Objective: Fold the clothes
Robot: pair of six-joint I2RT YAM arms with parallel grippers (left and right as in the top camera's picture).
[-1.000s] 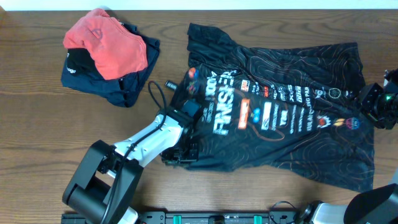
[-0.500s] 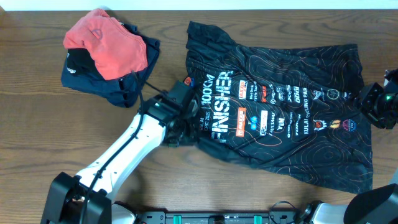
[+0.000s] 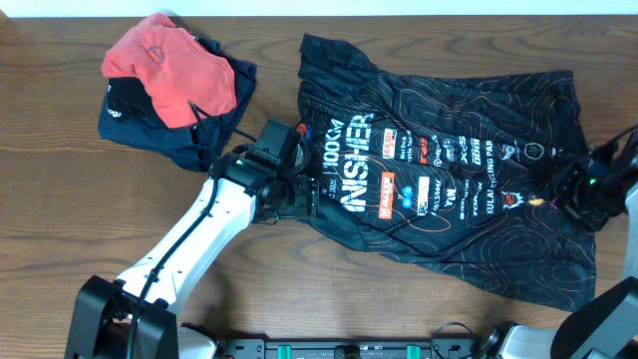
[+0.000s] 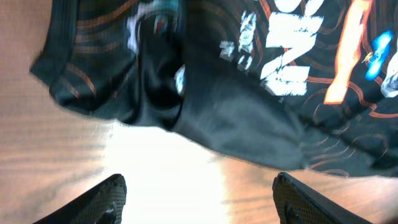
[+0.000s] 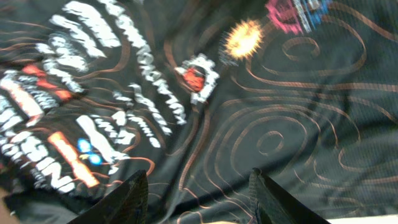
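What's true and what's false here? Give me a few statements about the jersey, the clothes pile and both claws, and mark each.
The black jersey lies spread on the table, print up. True.
The left claw is shut on the jersey's edge. False: its fingers stand apart, the edge ahead of them.
A red garment tops the pile left of the jersey. True.
The right claw hangs over the pile. False: it is over the jersey's right part, open.

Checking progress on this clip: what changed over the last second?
The left gripper moved away from the robot along the jersey's left edge, and the lower-left hem went with it, bunched; the jaws now stand open. The right gripper moved inward over the jersey's right side. The red-and-dark clothes pile stayed.
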